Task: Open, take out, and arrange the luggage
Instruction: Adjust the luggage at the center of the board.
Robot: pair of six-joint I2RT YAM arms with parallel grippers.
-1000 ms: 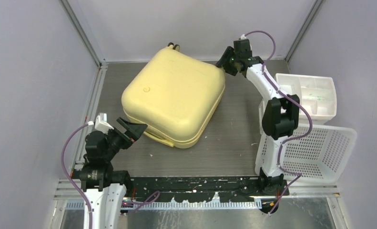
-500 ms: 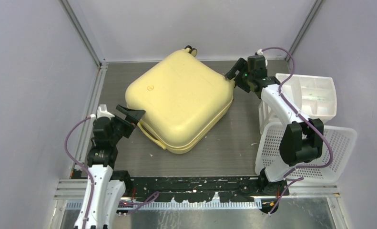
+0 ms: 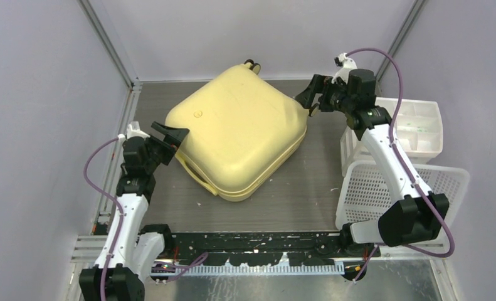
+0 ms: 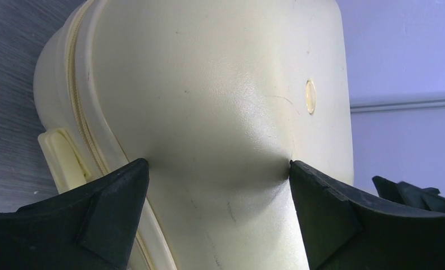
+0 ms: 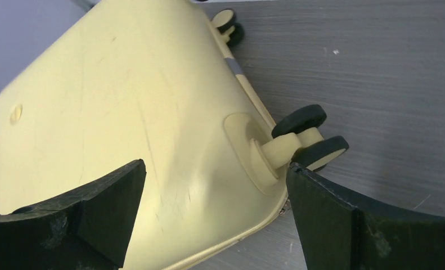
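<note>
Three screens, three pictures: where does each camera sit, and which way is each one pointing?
Top external: fixed above and behind the arms, looking down on the table; shows both arms, with the left gripper and right gripper flanking the luggage.
Left wrist: on the left arm, looking out between its own two black fingers at a rounded corner of the luggage.
Right wrist: on the right arm, looking between its fingers at the corner with the wheels.
Shared: all three show the shell's small round mark.

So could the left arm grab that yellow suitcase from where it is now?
Probably not: the left gripper sits open at a corner of the suitcase, and nothing stands between them to block it, but the corner is too wide to fit between its fingers.
</note>
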